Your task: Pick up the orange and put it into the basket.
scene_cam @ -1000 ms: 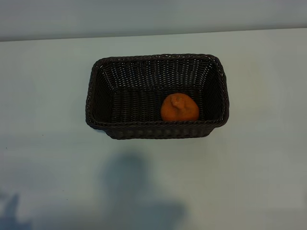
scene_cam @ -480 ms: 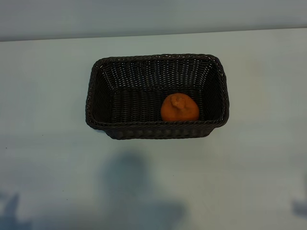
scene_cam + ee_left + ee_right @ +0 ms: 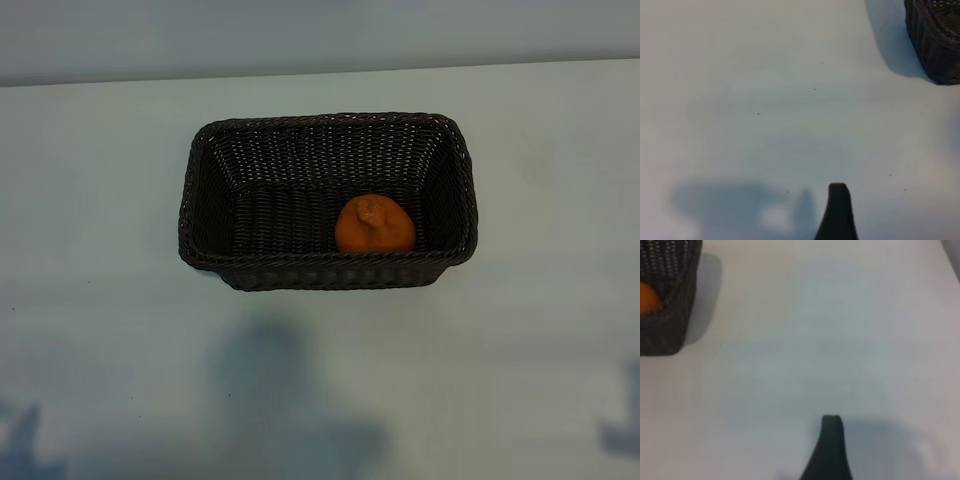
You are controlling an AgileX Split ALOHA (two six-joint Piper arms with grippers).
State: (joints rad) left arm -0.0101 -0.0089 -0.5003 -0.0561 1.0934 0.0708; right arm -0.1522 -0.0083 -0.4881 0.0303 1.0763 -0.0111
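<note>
already the orange (image 3: 374, 226) sits inside the basket (image 3: 325, 128), resting on the woven floor against the long wall that lies nearest me, toward the right-hand end, with its knobbly stem end turned upward. the basket stands on the pale bench (image 3: 100, 200), roughly in the middle of the exterior view, its long sides running across that view. neither of my arms reaches into that view; only soft shadows fall on the bench below the basket and at the lower corners. my left end effector (image 3: 838, 210) shows in its own wrist view as a single dark fingertip hanging over bare bench, with one corner of the basket (image 3: 935, 40) well apart from it at the edge of the picture; its jaws are spread wide and nothing is between them. my right end effector (image 3: 830, 445) likewise shows one dark fingertip over bare bench, its shadow beside it, jaws spread wide and holding nothing. in the right wrist view a corner of the basket (image 3: 665, 315) stands well apart from that fingertip, and a sliver of the orange (image 3: 647, 297) peeks over the braided rim. both end effectors are clear of the basket and touch neither it nor the fruit.
</note>
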